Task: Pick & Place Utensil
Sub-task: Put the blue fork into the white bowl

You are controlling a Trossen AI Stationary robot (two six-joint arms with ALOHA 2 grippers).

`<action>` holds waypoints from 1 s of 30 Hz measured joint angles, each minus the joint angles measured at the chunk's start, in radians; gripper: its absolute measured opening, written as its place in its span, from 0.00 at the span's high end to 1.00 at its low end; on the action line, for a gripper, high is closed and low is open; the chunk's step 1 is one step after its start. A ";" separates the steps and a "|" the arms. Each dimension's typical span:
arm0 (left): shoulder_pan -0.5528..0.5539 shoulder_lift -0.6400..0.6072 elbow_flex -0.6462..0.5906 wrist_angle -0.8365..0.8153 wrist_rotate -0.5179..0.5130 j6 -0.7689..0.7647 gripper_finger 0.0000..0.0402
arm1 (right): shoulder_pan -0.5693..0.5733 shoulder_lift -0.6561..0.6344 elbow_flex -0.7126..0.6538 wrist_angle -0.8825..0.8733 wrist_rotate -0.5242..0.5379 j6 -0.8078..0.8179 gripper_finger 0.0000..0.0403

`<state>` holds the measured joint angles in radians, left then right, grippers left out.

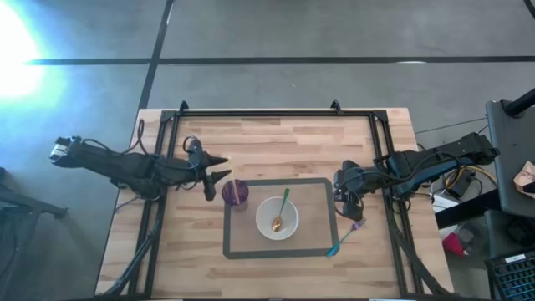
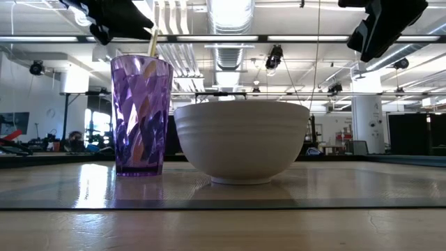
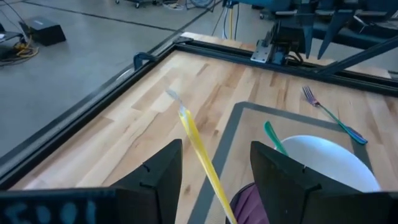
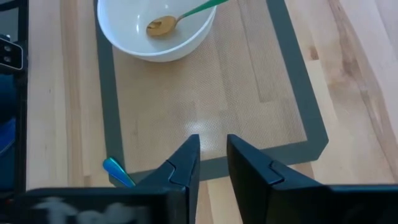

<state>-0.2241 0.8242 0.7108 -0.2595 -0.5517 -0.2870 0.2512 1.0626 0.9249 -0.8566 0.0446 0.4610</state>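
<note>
So far, two utensils look placed. A green-handled spoon (image 1: pixel 282 209) lies in the white bowl (image 1: pixel 277 218) with its gold bowl-end at the bottom and its handle leaning over the rim, and a yellow-handled utensil (image 3: pixel 202 158) stands in the purple cup (image 1: pixel 235 194), its tip rising out past the left hand's fingers in the left wrist view. Both containers sit on the grey-bordered mat (image 1: pixel 318 221) on the desk (image 1: pixel 276 142).

One utensil seems left: a fork with a teal handle (image 1: pixel 346 238) lies at the mat's right corner, partly on bare wood.

The left hand (image 1: pixel 216 174) hovers just beside the cup with its fingers well apart, holding nothing. The right hand (image 1: pixel 349 201) hangs above the fork's tines, fingers close together with a narrow gap between them and nothing in it. Judging by that, the fork's pick is the remaining step.
</note>
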 joint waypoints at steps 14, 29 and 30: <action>0.000 0.001 0.225 -0.299 -0.026 -0.001 0.55 | 0.003 0.000 0.000 -0.004 -0.068 -0.005 0.79; 0.000 0.064 0.303 -0.309 0.062 0.050 0.55 | 0.127 0.002 -0.058 0.000 -0.083 -0.008 0.65; 0.000 0.075 0.303 -0.309 0.070 0.050 0.55 | 0.138 0.002 -0.066 0.000 -0.083 -0.008 0.64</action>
<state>-0.2245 0.8991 1.0142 -0.5686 -0.4821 -0.2371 0.3890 1.0641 0.8587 -0.8562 -0.0383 0.4530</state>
